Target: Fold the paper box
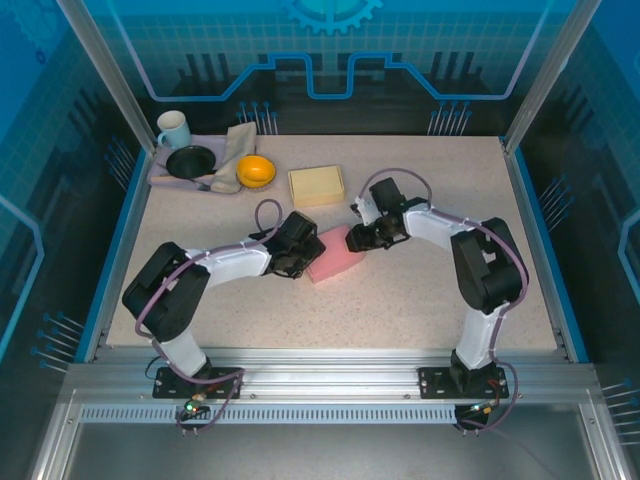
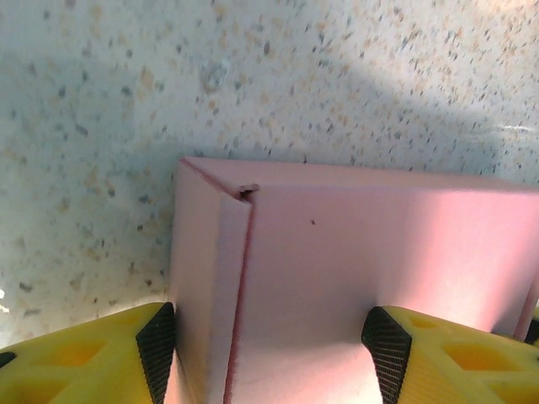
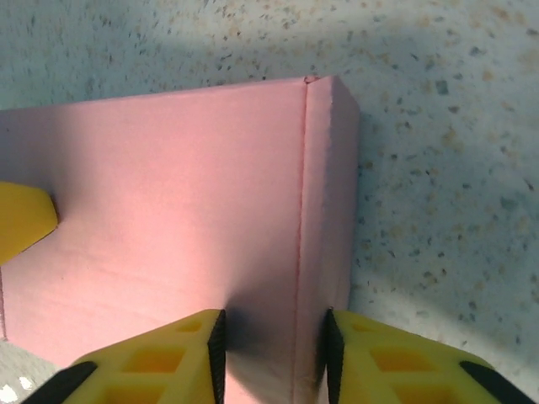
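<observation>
Pink paper box (image 1: 338, 258): lies flat in middle of desk (image 1: 400, 310), between both hands | left hand (image 2: 269, 358): straddles box corner, jaws wide, one pad (image 2: 157, 349) against side wall, other on top face; clamped or not, cannot tell | right hand (image 3: 271, 349): narrow, pinches strip along box edge | yellow block (image 1: 316, 185): sits farther back, apart from box

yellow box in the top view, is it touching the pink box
No, the yellow box lies apart from the pink box, with a strip of bare table between them.
</observation>
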